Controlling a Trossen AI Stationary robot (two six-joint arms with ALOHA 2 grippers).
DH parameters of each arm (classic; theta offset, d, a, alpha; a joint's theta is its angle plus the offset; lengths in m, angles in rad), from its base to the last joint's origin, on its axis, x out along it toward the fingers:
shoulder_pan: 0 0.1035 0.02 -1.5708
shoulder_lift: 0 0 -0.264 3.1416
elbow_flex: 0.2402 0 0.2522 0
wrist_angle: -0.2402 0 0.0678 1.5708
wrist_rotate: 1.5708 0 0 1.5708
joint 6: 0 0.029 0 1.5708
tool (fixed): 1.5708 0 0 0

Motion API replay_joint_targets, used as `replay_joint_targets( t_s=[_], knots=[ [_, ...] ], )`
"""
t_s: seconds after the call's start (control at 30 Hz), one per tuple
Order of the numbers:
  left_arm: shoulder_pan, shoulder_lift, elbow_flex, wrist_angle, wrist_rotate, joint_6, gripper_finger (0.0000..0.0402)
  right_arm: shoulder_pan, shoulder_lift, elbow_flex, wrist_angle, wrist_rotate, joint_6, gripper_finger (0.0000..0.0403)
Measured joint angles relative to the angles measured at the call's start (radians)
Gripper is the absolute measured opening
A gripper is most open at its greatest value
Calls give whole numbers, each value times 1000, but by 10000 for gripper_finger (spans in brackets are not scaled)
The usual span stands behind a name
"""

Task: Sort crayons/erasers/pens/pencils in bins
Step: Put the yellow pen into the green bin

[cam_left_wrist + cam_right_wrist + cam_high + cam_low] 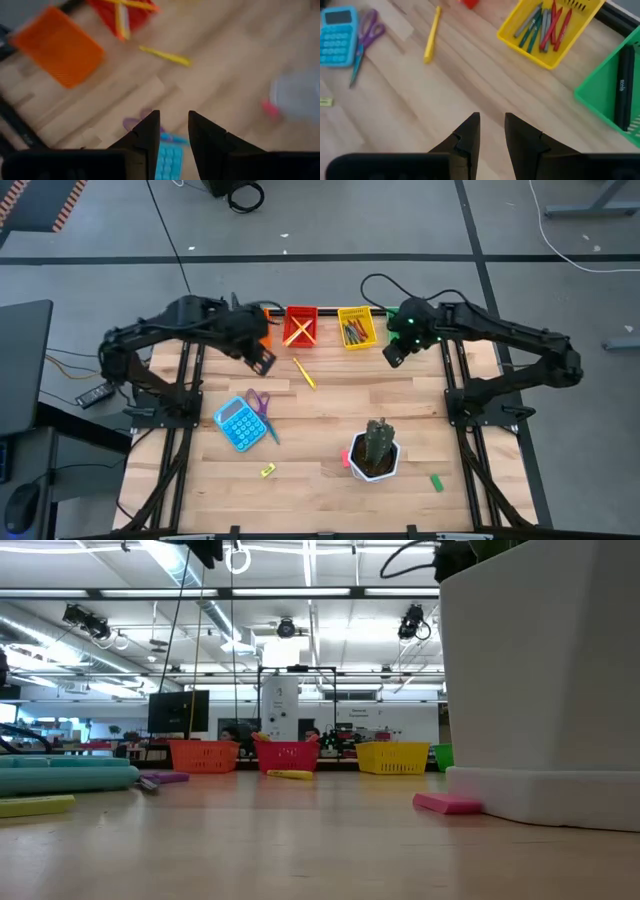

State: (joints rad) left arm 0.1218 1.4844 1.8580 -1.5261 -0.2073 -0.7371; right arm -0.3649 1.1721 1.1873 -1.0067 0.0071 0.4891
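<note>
Both arms are hanging over the table's far edge, by the row of bins. L gripper is hovering just in front of the orange bin, jaws parted a narrow gap, nothing btwn them. R gripper is hovering btwn the yellow bin and green bin, jaws also narrowly apart and empty.

Red bin is sitting btwn orange and yellow; it's holding yellow pencils crossed inside. Yellow bin is holding crayons, a bunch of red, green and grey sticks lying side by side. Green bin is holding a black pen along one wall. Orange bin is looking bare in the L wrist view.

A yellow stick is lying loose on the table just in front of the red bin; can't tell if pen or pencil. Blue calculator is sitting on the L side w/ purple scissors touching its edge. White pot w/ a cactus is standing near the front, a pink eraser just beside its base. Green eraser is lying near the pot toward the R front; yellow-green eraser is lying near the front, below the calculator.
</note>
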Motion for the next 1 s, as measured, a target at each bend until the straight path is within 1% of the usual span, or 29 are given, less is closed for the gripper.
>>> replay_joint_targets(
  t_s=[0.13, 0.2, 0.27, 0.37, 0.47, 0.53, 0.63, 0.67, 0.77, 0.9, 1.0],
  knots=[
    [-9, 58, 0, 3, 98, 114, 107, 28, -39, 0, -44, 2, 32, 96],
    [-11, 85, 0, 9, 113, 182, 107, 44, -51, 0, -58, 2, 40, 96],
    [-27, 110, 0, 23, 115, 287, 107, 61, -60, 0, -62, -1, 45, 96],
    [-57, 150, 0, 39, 89, 491, 107, 90, -69, 0, -67, -8, 46, 96],
    [-80, 198, 0, 44, 46, 764, 107, 121, -71, 0, -79, -9, 50, 96],
    [-89, 231, 0, 45, 21, 914, 107, 140, -72, 0, -88, -8, 65, 96],
    [-94, 291, 0, 65, -48, 1059, 107, 168, -72, 0, -86, 5, 101, 96],
    [-93, 312, 0, 74, -56, 1105, 107, 176, -72, 0, -86, 11, 113, 96],
    [-66, 370, 0, 138, -48, 1264, 107, 200, -72, 0, -87, 29, 141, 96],
    [7, 443, 0, 256, 48, 1450, 107, 224, -72, 0, -88, 57, 159, 96],
    [73, 486, 0, 293, 101, 1555, 108, 237, -72, 0, -107, 78, 172, 96]
  ],
)
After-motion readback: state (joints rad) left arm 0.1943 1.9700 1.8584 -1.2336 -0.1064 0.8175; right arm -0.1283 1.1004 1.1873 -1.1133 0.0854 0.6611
